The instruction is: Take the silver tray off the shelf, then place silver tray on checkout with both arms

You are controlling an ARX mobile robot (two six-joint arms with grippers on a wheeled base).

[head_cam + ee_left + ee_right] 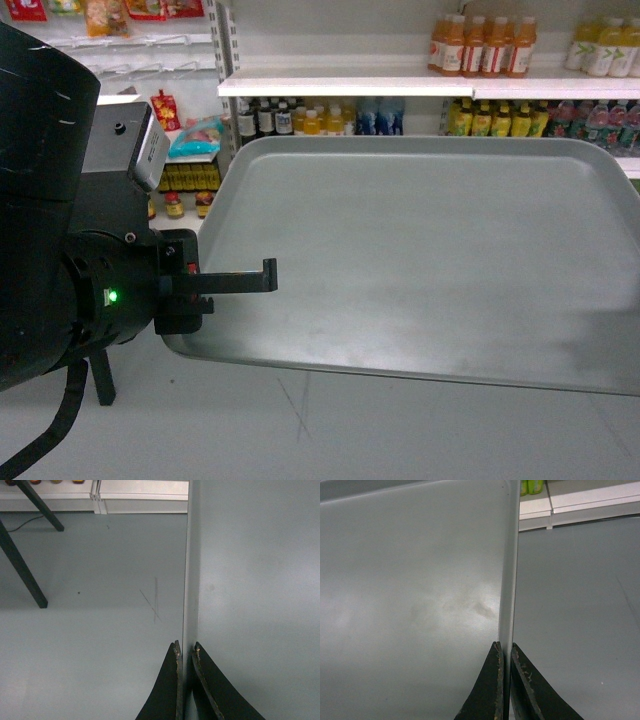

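Observation:
The silver tray hangs level in the air above the grey floor, well forward of the white shelf that carries bottles behind it. My left gripper is shut on the tray's left rim, one finger lying over the top. In the left wrist view the left gripper pinches the thin rim, with the tray on the right. The right gripper is shut on the opposite rim, with the tray on the left. It is outside the head view. The checkout is out of view.
Dark slanted legs stand on the floor to the left, also low in the head view as a dark leg. Shelves of drinks and snacks fill the background. A white base board runs along the floor.

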